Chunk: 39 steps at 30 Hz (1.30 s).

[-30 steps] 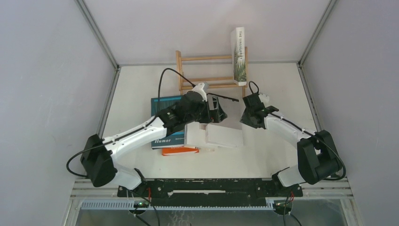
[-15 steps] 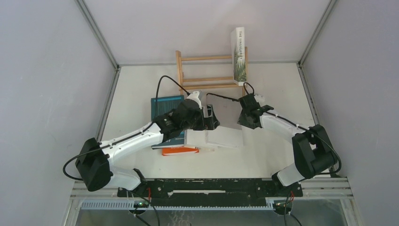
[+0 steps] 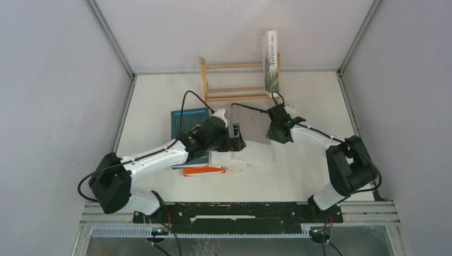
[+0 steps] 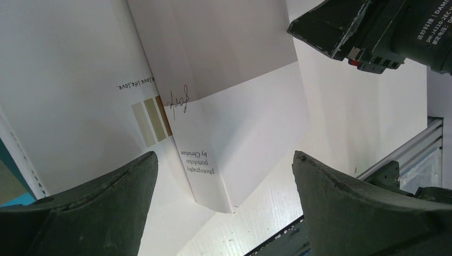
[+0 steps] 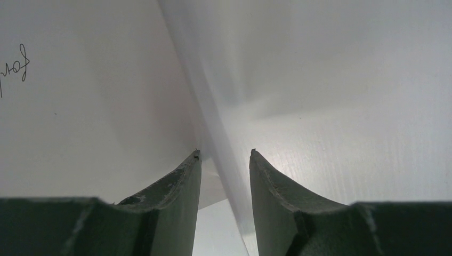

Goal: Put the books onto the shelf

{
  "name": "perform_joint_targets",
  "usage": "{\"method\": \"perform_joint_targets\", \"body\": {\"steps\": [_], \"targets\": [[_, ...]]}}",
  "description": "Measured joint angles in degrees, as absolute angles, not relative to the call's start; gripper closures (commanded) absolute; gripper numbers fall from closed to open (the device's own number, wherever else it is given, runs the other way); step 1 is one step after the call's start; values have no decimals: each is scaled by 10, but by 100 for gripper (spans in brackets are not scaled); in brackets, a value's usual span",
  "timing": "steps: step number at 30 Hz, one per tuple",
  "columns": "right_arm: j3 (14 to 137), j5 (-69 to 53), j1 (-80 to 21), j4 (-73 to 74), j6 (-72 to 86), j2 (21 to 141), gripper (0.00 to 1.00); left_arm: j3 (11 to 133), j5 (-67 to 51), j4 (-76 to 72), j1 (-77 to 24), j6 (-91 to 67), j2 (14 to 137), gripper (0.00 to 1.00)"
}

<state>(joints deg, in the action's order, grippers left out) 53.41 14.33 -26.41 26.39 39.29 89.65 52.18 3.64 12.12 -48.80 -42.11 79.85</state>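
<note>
Probably white book (image 4: pixel 250 133) stiff, slippery; pinch thin edge. Left pincer (image 4: pixel 224 154) wide open above; right pincer (image 5: pixel 224 153) around edge, cannot tell if holding.

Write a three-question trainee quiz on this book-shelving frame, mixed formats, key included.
1. True or false: the left gripper hangs wide open over the white signed paperback.
2. Where on the light-wood slatted rack does the white palm-leaf book stand? A) left end B) middle C) right end
3. Fill in: the thin book peeking out at the pile's near edge is ____.
Key: 1 true; 2 C; 3 orange.
</note>
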Motion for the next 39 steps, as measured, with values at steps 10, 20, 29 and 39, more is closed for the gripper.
{"method": "perform_joint_targets", "body": {"steps": [10,20,29,39], "targets": [[542,147,-264,245,393,916,54,522,28,112,-478,-421,811,0],[543,146,-253,239,389,938,54,522,26,99,-476,-421,826,0],[540,140,-251,246,378,961,54,517,26,79,-475,-430,836,0],[540,138,-246,246,366,961,54,513,23,63,-475,-446,841,0]]}}
